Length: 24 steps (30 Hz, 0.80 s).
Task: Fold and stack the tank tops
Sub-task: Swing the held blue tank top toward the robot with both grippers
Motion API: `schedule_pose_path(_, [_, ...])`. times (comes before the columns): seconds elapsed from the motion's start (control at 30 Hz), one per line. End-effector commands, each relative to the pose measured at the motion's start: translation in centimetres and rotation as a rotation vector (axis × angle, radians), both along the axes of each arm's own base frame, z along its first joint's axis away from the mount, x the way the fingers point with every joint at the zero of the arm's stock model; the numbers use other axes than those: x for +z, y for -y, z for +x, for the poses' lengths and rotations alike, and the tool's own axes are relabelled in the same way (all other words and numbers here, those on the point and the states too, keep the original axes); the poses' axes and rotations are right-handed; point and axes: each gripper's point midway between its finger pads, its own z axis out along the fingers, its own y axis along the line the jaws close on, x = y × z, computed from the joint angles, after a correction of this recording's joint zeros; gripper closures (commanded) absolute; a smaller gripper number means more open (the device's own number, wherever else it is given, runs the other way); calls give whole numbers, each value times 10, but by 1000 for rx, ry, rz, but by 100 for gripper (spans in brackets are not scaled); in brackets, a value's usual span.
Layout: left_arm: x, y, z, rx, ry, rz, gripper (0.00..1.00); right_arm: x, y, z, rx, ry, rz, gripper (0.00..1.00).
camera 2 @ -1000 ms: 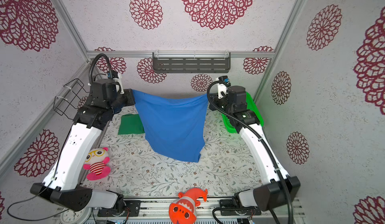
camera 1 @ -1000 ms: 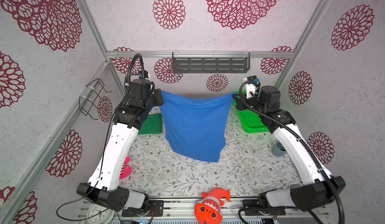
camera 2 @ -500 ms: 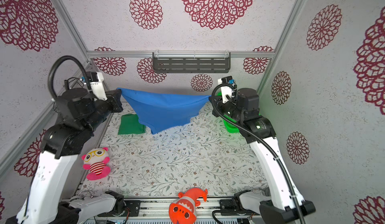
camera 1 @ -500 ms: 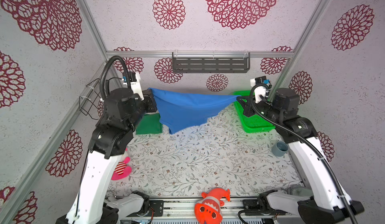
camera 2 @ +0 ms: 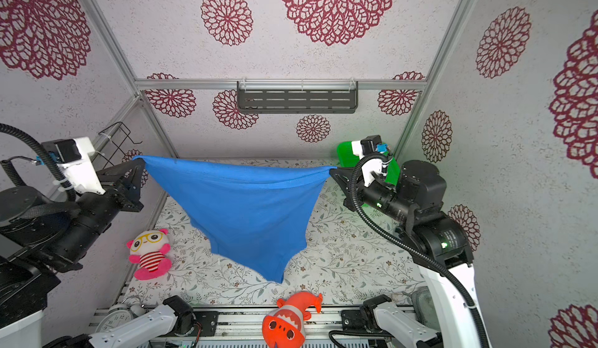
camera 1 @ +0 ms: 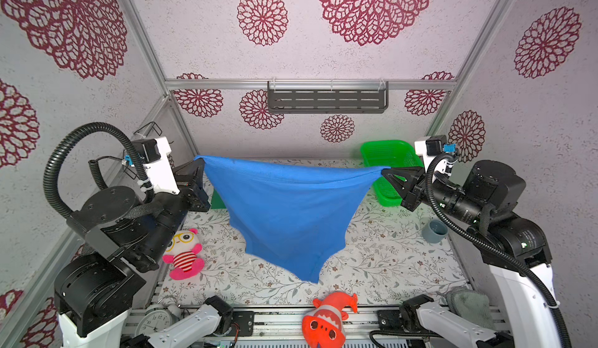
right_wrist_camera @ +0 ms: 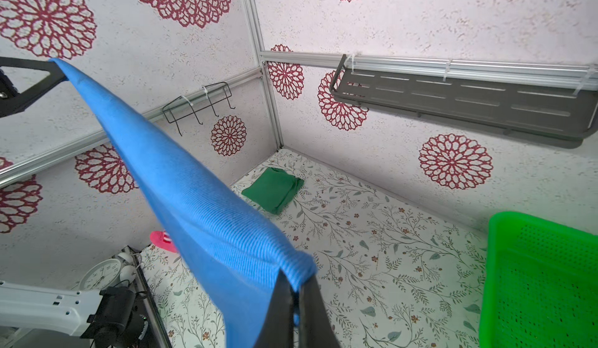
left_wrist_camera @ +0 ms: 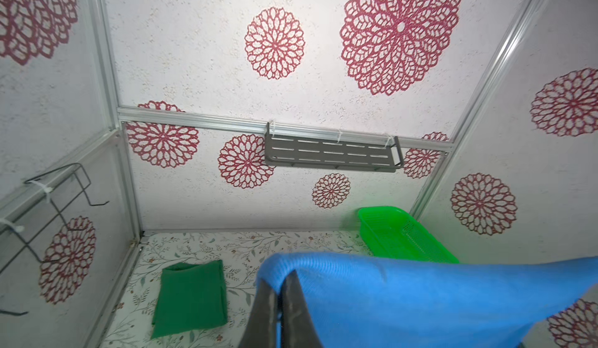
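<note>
The blue tank top [camera 1: 284, 213] hangs mid-frame in both top views, stretched in the air between the two arms above the worktop [camera 1: 372, 252]. The left fingers [left_wrist_camera: 263, 314] are clamped on one upper corner and the right fingers [right_wrist_camera: 281, 310] on the other. The dark green tank top [left_wrist_camera: 191, 294] lies folded at the lower left of the left wrist view. The step in hand looks like spreading the blue one out. Next it likely needs laying flat on the worktop, kept taut, before any fold.
</note>
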Motion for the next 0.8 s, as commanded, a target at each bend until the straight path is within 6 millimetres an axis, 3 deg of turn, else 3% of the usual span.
schedule_pose_path(0.0, [-37, 6, 39, 65, -137, 170, 100, -11, -1, 33, -65, -45, -8, 100])
schedule_pose_path(0.13, [-95, 16, 99, -18, -319, 103, 100, -53, -9, 81, -95, -136, -45, 100])
schedule_pose_path(0.3, [-188, 6, 183, 14, -495, 68, 100, -121, -11, 142, -133, -238, -78, 100])
schedule_pose_path(0.47, [-272, -6, 248, 68, -623, 2, 100, -187, -17, 188, -139, -334, -98, 100])
schedule_pose_path(0.7, [-386, 14, 331, 46, -777, -70, 100, -262, -18, 254, -163, -419, -104, 100])
schedule_pose_path(0.77, [-409, 15, 353, 57, -784, -66, 100, -281, -19, 274, -168, -432, -104, 100])
